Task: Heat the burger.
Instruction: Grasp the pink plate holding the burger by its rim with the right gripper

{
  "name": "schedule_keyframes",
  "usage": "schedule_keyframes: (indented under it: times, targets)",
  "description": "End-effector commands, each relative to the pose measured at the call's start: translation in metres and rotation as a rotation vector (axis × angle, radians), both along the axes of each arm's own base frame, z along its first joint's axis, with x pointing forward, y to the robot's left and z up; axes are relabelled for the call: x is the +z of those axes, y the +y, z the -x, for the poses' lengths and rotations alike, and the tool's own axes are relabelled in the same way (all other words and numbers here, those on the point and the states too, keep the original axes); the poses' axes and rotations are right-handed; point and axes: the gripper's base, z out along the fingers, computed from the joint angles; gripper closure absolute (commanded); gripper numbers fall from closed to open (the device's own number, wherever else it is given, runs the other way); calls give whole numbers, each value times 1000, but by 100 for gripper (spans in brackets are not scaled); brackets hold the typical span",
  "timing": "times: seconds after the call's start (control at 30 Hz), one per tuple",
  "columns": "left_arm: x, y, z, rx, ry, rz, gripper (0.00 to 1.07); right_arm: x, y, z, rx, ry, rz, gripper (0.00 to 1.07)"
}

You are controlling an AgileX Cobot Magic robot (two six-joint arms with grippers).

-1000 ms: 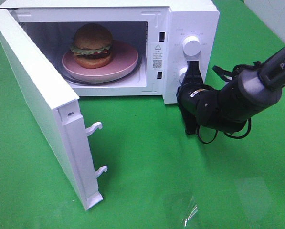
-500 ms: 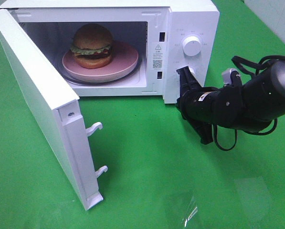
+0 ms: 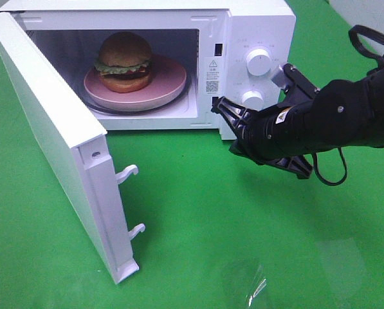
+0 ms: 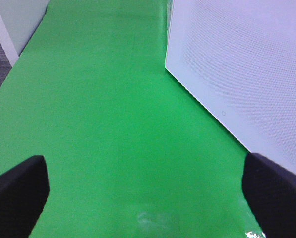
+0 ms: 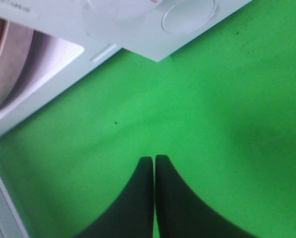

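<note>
Golden-brown glossy bun, frilly green lettuce, orange-brown filling: burger point(image 3: 123, 61) sits inside the microwave point(image 3: 262, 26), on a pink plate point(image 3: 169, 80), approx mid-cavity. The microwave's door point(image 3: 44, 135) hangs wide open.

Handling, my read: prob. light & soft, a stack of loose layers that could slide or tip if pinched from the sides. The shiny bun looks slippery, and squeezing would dent it. Better hold = plate rim nearest the microwave's opening, lifting plate & burger as one w/o touching the bun. Plate looks stiff, shallow, smooth, so grip it firm & level. As things lie it needs no gripping: it's already in place, w/ door & knobs left to do.

Right end effector point(image 3: 219, 104): fingers pressed together, nothing held, just in front of the microwave's control panel, beside the lower knob point(image 3: 251, 100).

Left end effector point(image 4: 144, 168): spread wide, empty, over green tabletop point(image 3: 211, 219), near a white dotted panel of the microwave; which face, can't tell.
</note>
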Motion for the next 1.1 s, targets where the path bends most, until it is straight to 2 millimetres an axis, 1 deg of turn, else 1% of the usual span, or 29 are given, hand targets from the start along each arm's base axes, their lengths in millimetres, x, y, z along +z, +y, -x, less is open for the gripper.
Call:
schedule_keyframes:
  times: [0.03, 0.1, 0.13, 0.23, 0.3, 0.33, 0.37, 0.4, 0.43, 0.47, 0.5, 0.53, 0.57, 0.6, 0.67, 0.7, 0.73, 0.77, 0.8, 0.83, 0.87, 0.9, 0.93, 0.97, 1.0, 1.03, 1.07, 1.1]
  targets:
    - [1, 0, 2, -7, -31, 3, 8, 6, 0, 3, 103, 16, 81, 107]
    - [1, 0, 2, -7, -31, 3, 8, 7, 1, 3, 133, 24, 104, 107]
    - [1, 0, 2, -7, -31, 3, 8, 10, 4, 4, 241, 62, 184, 106]
    - [1, 0, 2, -7, -31, 3, 8, 11, 5, 4, 281, 76, 214, 106]
    - [1, 0, 2, -7, -31, 3, 8, 18, 7, 3, 418, 113, 315, 105]
    - [1, 0, 2, -7, -31, 3, 8, 18, 7, 3, 418, 113, 315, 105]
    - [1, 0, 2, -7, -31, 3, 8, 22, 8, 2, 497, 110, 371, 105]
    - [1, 0, 2, -7, -31, 3, 8, 22, 8, 2, 497, 110, 371, 105]
    - [1, 0, 2, -7, -31, 3, 8, 25, 9, 2, 585, 103, 429, 104]
    - [1, 0, 2, -7, -31, 3, 8, 25, 9, 2, 585, 103, 429, 104]
    - [1, 0, 2, -7, -31, 3, 8, 27, 9, 2, 683, 90, 493, 104]
    - [1, 0, 2, -7, -31, 3, 8, 27, 9, 2, 683, 90, 493, 104]
    - [1, 0, 2, -7, -31, 3, 8, 28, 9, 2, 739, 83, 527, 104]
    - [1, 0, 2, -7, -31, 3, 8, 28, 9, 2, 739, 83, 527, 104]
    - [1, 0, 2, -7, -31, 3, 8, 32, 9, 3, 955, 46, 642, 103]
    - [1, 0, 2, -7, -31, 3, 8, 32, 9, 3, 955, 46, 642, 103]
    - [1, 0, 2, -7, -31, 3, 8, 34, 9, 4, 1068, 12, 699, 102]
    - [1, 0, 2, -7, -31, 3, 8, 34, 9, 4, 1068, 12, 699, 102]
    - [1, 0, 2, -7, -31, 3, 8, 34, 9, 5, 1206, -37, 768, 102]
    - [1, 0, 2, -7, -31, 3, 8, 34, 9, 5, 1206, -37, 768, 102]
    - [1, 0, 2, -7, -31, 3, 8, 33, 8, 5, 1340, -96, 840, 101]
    - [1, 0, 2, -7, -31, 3, 8, 33, 8, 5, 1340, -96, 840, 101]
    - [1, 0, 2, -7, -31, 3, 8, 34, 8, 5, 1473, -164, 917, 100]
    - [1, 0, 2, -7, -31, 3, 8, 34, 8, 5, 1473, -164, 917, 100]
    - [1, 0, 2, -7, -31, 3, 8, 35, 7, 5, 1587, -228, 987, 99]
    - [1, 0, 2, -7, -31, 3, 8, 35, 7, 5, 1587, -228, 987, 99]
    - [1, 0, 2, -7, -31, 3, 8, 36, 7, 4, 1679, -279, 1052, 97]
    - [1, 0, 2, -7, -31, 3, 8, 36, 7, 4, 1679, -279, 1052, 97]
